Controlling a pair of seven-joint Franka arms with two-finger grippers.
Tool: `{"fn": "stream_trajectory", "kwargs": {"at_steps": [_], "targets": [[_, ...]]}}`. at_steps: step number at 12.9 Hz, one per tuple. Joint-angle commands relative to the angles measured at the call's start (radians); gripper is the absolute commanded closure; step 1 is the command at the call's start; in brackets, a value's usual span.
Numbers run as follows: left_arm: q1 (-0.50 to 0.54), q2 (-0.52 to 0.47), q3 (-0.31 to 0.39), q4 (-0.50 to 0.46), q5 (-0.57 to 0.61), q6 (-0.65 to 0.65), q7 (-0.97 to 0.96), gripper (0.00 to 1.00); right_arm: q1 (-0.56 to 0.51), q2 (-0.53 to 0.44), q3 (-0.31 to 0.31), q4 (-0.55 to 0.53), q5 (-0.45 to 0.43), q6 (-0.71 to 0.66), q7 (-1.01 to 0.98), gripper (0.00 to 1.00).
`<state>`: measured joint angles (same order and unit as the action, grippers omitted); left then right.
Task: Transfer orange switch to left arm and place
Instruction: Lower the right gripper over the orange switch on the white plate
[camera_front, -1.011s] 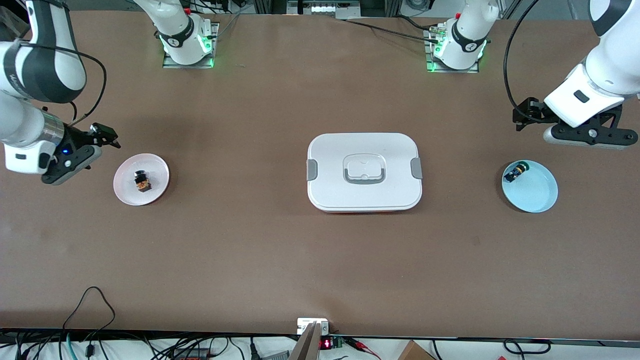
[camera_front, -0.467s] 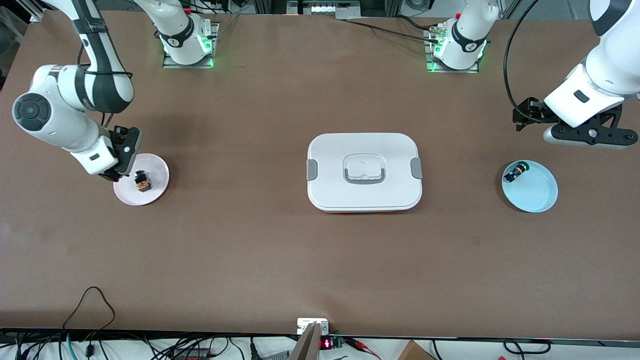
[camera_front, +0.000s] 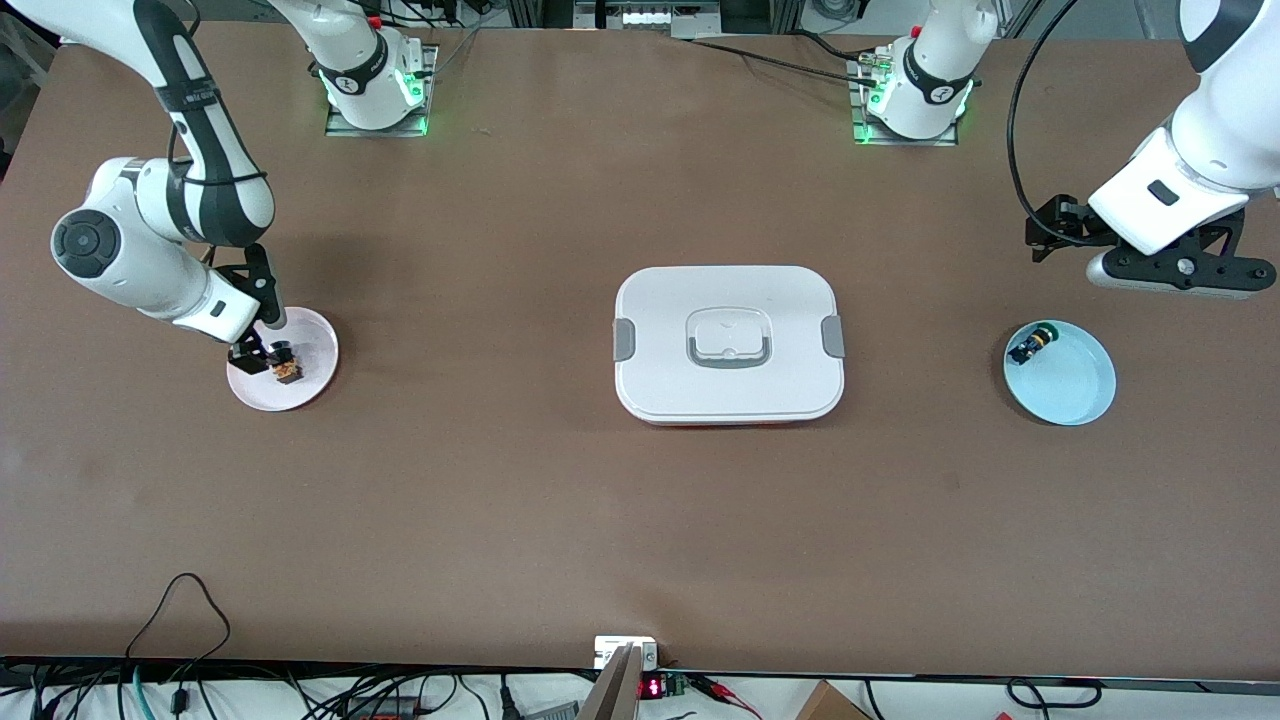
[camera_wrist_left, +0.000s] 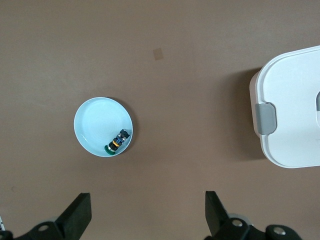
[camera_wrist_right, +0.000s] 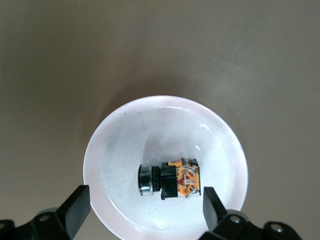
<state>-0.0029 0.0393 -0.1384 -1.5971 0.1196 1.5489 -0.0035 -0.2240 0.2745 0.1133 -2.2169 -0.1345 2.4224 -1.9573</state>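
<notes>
The orange switch (camera_front: 287, 368) lies on its side in a small pink plate (camera_front: 305, 385) at the right arm's end of the table. My right gripper (camera_front: 256, 350) hangs low over that plate, open, next to the switch. In the right wrist view the switch (camera_wrist_right: 175, 179) lies in the plate (camera_wrist_right: 125, 125) just past my open right gripper (camera_wrist_right: 145, 206) and is not held. The white box (camera_front: 728, 345) sits at the table's middle. My left gripper (camera_front: 1175, 272) waits open and empty in the air at the left arm's end; it also shows in the left wrist view (camera_wrist_left: 147, 210).
A light blue plate (camera_front: 1075, 390) at the left arm's end holds a small black part (camera_front: 1032, 345) with blue and yellow-green bits. The left wrist view shows this plate (camera_wrist_left: 95, 125), the part (camera_wrist_left: 117, 143) and a corner of the box (camera_wrist_left: 295, 100). Cables lie along the near table edge.
My right arm has swung in from the table's end and lowered its gripper over the pink plate, beside the switch. The left arm has not moved.
</notes>
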Motion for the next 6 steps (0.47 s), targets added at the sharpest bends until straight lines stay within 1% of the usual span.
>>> {"fn": "stream_trajectory", "kwargs": {"at_steps": [1, 6], "targets": [[-0.003, 0.01, -0.001, 0.025, 0.018, -0.012, -0.009, 0.0, -0.031, 0.075, 0.014, 0.0, -0.014, 0.072, -0.072, 0.0], [-0.003, 0.01, -0.001, 0.025, 0.018, -0.012, -0.009, 0.0, -0.032, 0.11, 0.014, 0.006, -0.014, 0.124, -0.114, 0.0]]}}
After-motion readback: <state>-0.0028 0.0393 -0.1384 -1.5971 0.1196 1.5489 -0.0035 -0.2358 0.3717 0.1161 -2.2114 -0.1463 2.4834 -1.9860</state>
